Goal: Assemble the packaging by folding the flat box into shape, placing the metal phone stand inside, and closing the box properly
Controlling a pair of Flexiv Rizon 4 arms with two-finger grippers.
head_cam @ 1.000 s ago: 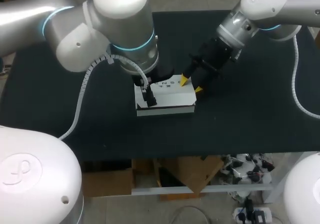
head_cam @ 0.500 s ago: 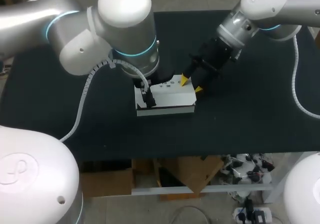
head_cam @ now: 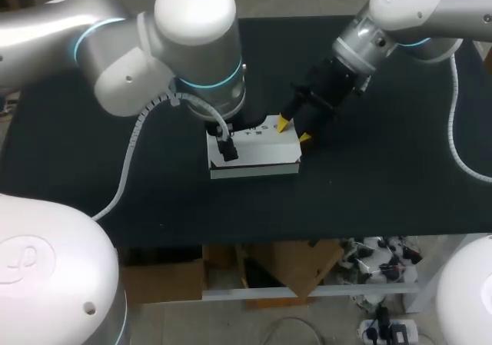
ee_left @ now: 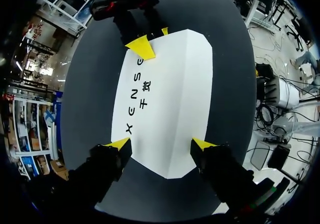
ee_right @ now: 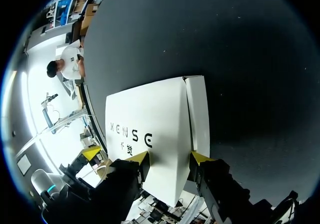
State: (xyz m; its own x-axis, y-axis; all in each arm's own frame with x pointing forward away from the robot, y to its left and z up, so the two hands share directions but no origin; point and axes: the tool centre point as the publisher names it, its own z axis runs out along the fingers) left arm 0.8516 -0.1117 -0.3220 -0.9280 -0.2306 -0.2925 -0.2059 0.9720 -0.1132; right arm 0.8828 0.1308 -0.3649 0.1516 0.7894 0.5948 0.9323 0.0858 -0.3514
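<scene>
The closed white box [head_cam: 257,154] lies flat on the black table, printed face up. My left gripper [head_cam: 228,150] comes down over its left end. In the left wrist view the two yellow tips of that gripper [ee_left: 161,144] press against the two long sides of the box [ee_left: 165,104]. My right gripper [head_cam: 295,130] is at the right end with its fingers apart. One tip rests on the top face [ee_right: 145,119] and the other sits at the far side strip, so the right gripper [ee_right: 170,157] holds the box's right end between them. The metal phone stand shows in no view.
The black table [head_cam: 384,184] stretches bare to the right of the box and in front of it. My left arm's big joints and its white cable hang over the table's left half. The front edge runs well below the box.
My left gripper's fingers have come in against the box's sides, and the left arm has shifted slightly. The box and the right arm have stayed put.
</scene>
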